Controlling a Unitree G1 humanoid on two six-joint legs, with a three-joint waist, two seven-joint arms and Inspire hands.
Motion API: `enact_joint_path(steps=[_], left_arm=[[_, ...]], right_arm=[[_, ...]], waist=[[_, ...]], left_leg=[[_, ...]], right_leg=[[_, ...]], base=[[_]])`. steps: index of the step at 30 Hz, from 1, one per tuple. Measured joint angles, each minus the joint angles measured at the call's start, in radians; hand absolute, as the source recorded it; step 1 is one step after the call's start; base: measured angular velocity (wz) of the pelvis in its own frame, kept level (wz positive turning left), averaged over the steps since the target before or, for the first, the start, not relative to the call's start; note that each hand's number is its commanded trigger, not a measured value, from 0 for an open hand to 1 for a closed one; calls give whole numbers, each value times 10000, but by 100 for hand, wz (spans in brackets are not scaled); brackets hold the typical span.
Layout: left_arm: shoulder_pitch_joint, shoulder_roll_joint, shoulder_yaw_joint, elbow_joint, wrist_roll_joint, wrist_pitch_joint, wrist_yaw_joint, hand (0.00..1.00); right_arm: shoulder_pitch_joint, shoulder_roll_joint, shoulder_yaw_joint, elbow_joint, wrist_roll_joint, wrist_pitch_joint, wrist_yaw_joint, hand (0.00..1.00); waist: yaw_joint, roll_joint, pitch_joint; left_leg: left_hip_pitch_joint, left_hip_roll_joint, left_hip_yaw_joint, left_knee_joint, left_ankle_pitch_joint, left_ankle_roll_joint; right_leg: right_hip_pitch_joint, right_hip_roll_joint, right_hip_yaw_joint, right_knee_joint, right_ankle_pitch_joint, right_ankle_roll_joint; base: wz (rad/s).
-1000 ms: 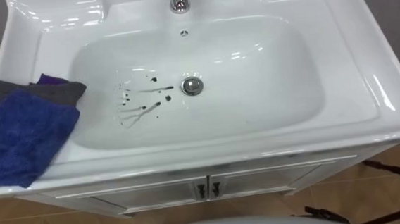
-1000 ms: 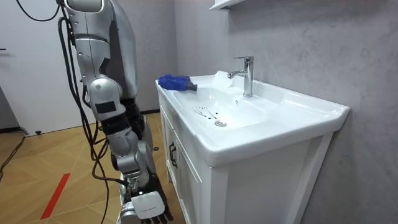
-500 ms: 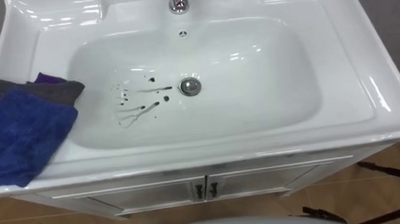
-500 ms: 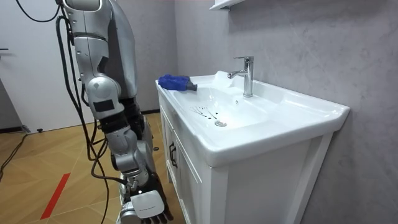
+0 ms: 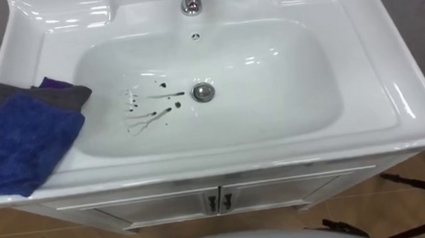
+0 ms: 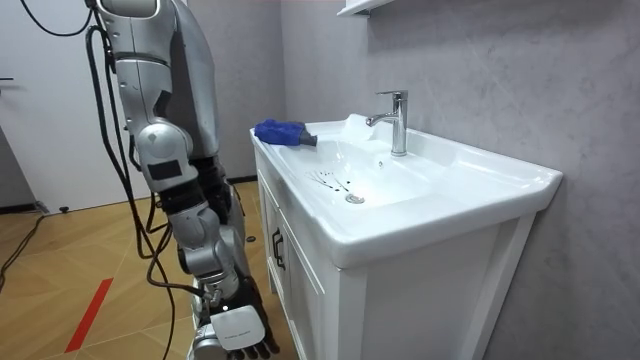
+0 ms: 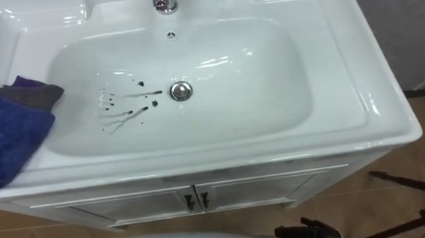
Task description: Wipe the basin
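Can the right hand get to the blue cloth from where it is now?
Probably not directly: the right hand hangs low by the cabinet, below the basin rim, while the blue cloth lies on the rim's left side. Nothing covers the cloth, so it's free from above.

Silver-grey shell, black joints, dark cables apparently looping down back.

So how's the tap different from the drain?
The tap stands up at the basin's back rim; the drain lies flat in the bowl's bottom. The tap is tall with a spout; the drain is a small round disc. The drain has dark stains just to its left; the tap has none by it. Both are shiny metal.
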Motion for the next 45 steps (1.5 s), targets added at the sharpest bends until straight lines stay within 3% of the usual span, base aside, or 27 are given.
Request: enact_joint_path(steps=[5,9,14,19,25,28,30,34,36,43,45], left_arm=[[172,-20,902,333,-1075,-12,488,0],[651,-34,1703,464,-1816,37,996,0],[951,-29,2378,389,-2184,73,1932,0],[901,2,2737,-729,-2180,-17,2979,0],[966,16,2745,-2452,-2174,-889,4663,0],[1047,14,2663,-3870,-2148,-1191,5598,0],[1076,16,2601,-4945,-2085,-1628,6248,0],[1068,20,2592,-6358,-1961,-1975,7005,0],[1005,22,2597,-6974,-1591,-2349,7484,0],[906,50,2602,-8225,-882,-2895,8147,0],[877,54,2608,-8644,-489,-2999,8157,0]], right_arm=[[97,-6,-75,67,92,10,4,0],[246,4,-386,134,199,47,-50,0],[376,-18,-403,98,167,64,-319,0],[329,-57,-408,-55,-66,191,-351,0],[227,-55,-395,-244,-147,113,-744,0],[234,-66,-385,-398,-157,1,-815,0],[224,-60,-381,-523,-329,1,-871,0],[226,-85,-389,-881,-587,-145,-773,0],[298,-117,-394,-1102,-818,-277,-770,0],[492,-132,-412,-1099,-819,-422,-889,0],[596,-130,-417,-1099,-950,-618,-890,0]], waist=[[220,14,-1],[377,54,-12],[486,114,-34],[600,140,-36],[740,188,-56],[734,216,-82],[752,243,-126],[739,297,-180],[729,299,-179],[695,285,-153],[671,306,-133]], left_leg=[[60,-1,-12,-8,0,0],[109,-13,-21,-17,0,0],[115,-17,-104,-1,0,0],[81,-62,-462,42,2,3],[49,-124,-581,46,3,4],[-74,-170,-752,66,4,7],[-74,-182,-865,60,5,8],[-61,-182,-945,58,8,13],[-51,-182,-951,48,8,13],[-60,-190,-1008,41,8,13],[-67,-190,-1040,39,8,13]], right_leg=[[50,-6,-38,-3,0,0],[168,-68,-2,-83,-2,2],[240,-78,-116,-104,-3,3],[295,-115,-342,-118,-36,34],[301,-163,-427,-89,-49,75],[286,-164,-571,-104,-35,98],[293,-169,-666,-119,-34,100],[315,-157,-682,-141,-35,99],[314,-159,-679,-145,-35,98],[309,-166,-777,-144,-35,99],[306,-159,-738,-149,-35,99]], base=[[-1],[2],[8],[17],[3],[15],[11],[2],[0],[1],[0]])
